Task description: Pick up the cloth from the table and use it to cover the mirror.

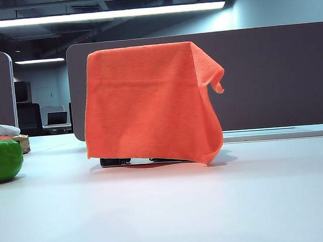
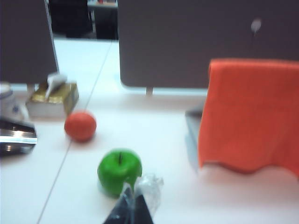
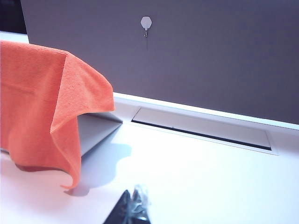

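A: Nearest, left gripper (image 2: 132, 201)?
B: Closed, holding nothing, raised over the table (image 2: 187, 205), just short of the green apple (image 2: 119, 171).
A: Right gripper (image 3: 133, 207)?
B: Pinched together too, empty, clear of the cloth (image 3: 42, 102).
A: Cloth?
B: Centre of the exterior view, draped over the mirror (image 1: 115, 161); only dark base showing.
A: Beyond?
B: Grey partition (image 1: 280, 74).

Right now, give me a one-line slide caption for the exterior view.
Orange cloth draped over the upright mirror, only its dark base showing, on the white table; both grippers out of frame.
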